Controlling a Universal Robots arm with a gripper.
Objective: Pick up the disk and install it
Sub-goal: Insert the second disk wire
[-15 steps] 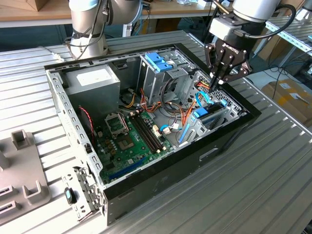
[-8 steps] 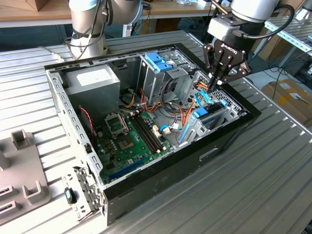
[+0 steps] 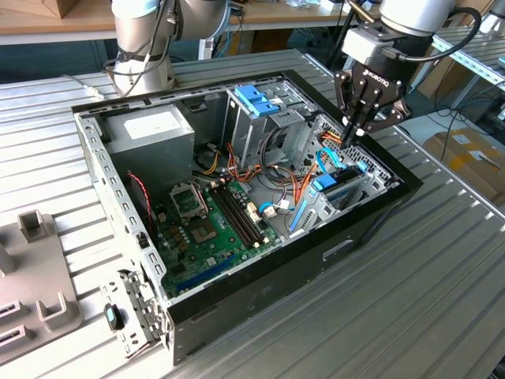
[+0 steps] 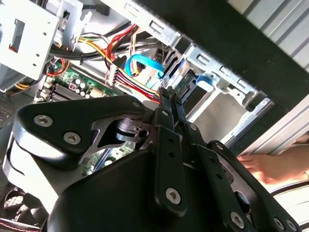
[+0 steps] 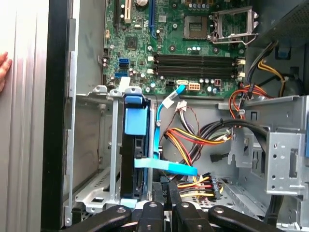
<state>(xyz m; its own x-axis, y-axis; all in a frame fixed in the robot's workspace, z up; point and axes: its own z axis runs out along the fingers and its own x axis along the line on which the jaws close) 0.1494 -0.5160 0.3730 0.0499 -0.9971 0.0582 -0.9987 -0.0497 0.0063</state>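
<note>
The disk (image 5: 131, 159) stands on edge in a slot of the metal drive cage (image 5: 91, 145) at one end of the open computer case (image 3: 260, 296). In the first wrist view it shows as a narrow dark slab with a light-blue plastic rail frame at its ends and a broad blue tab on its upper part; a flat light-blue cable (image 5: 166, 166) crosses its edge. In the exterior view the disk (image 3: 341, 189) sits upright among blue and orange cables near the case wall at the exterior view's right. The gripper (image 3: 357, 130) hangs just above that corner of the case, its fingers drawn together to a narrow point most likely with something thin between them, and it is close above the disk without touching it. In the first wrist view the fingers (image 5: 161, 191) lie just beside the disk's edge. A person's hand (image 4: 270, 166) rests on the ribbed counter (image 3: 426, 284) outside the case.
</note>
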